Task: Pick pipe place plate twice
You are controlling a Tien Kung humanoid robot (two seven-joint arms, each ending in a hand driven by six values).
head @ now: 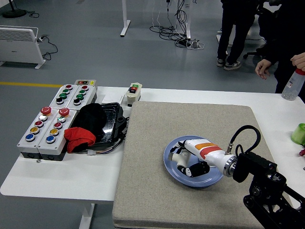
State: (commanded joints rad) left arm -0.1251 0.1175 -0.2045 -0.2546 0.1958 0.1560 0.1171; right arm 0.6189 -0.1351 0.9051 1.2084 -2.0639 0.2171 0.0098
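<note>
A blue plate (209, 179) lies on the grey mat (152, 143), right of its centre. My right hand (185, 161) comes in from the lower right and hangs low over the plate's left half. Its black fingers (191, 171) are curled around a short white pipe piece (179, 159). I cannot tell whether the pipe touches the plate. The white and orange forearm covers the middle of the plate. No second pipe shows. The left arm is out of the picture.
Button boxes (47, 125) stand at the table's left, beside a black tray (110, 125) holding a black cloth and a red cloth (79, 136). A small switch box (134, 91) sits behind the mat. At the far right a person's hand holds a spray bottle (291, 88); a green object (299, 133) lies nearby.
</note>
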